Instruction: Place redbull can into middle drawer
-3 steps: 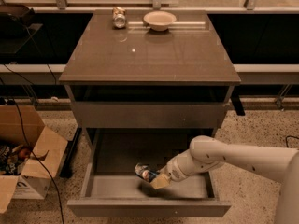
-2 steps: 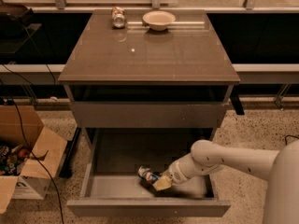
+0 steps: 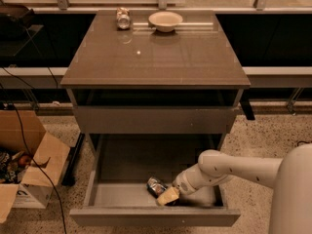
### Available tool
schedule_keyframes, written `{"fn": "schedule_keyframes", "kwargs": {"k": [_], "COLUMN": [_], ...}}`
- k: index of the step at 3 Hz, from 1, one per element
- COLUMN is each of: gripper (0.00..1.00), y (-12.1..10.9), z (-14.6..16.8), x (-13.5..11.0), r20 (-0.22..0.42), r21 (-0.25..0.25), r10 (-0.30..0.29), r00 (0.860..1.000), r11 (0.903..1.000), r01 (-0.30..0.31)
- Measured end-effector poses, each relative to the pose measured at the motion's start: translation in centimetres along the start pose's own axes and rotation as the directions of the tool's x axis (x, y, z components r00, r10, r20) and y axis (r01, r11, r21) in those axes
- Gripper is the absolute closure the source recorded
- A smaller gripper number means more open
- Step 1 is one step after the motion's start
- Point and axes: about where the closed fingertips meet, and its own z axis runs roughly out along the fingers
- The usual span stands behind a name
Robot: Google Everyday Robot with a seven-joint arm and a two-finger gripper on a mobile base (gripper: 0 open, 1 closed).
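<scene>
Below, the white arm (image 3: 234, 167) angles down from the right into the open middle drawer (image 3: 146, 216). The gripper (image 3: 167, 196) touches the lying redbull can (image 3: 156, 185); whether it grasps cannot be told. A bowl (image 3: 165, 20) and a second can (image 3: 123, 18) stand on the tabletop (image 3: 156, 57).

This looks like a lab or office test area. A grey drawer cabinet (image 3: 156, 118) stands on a speckled terrazzo floor (image 3: 273, 135), with an open cardboard box (image 3: 34, 174) of clutter to its left. Clear glazed panels (image 3: 278, 38) run behind the far edge of the tabletop (image 3: 161, 57). The robot's pincer (image 3: 168, 196) reaches into the middle drawer (image 3: 122, 194).
</scene>
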Motion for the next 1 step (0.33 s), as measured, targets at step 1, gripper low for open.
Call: {"fn": "schedule_keyframes", "kwargs": {"k": [1], "gripper": [0.0], "y": [0.0], "z": [0.0], "x": [0.0], "r20": [0.0], "r21": [0.0], "r10": [0.0], "r00": [1.0], "r11": [1.0], "r01": [0.0]}}
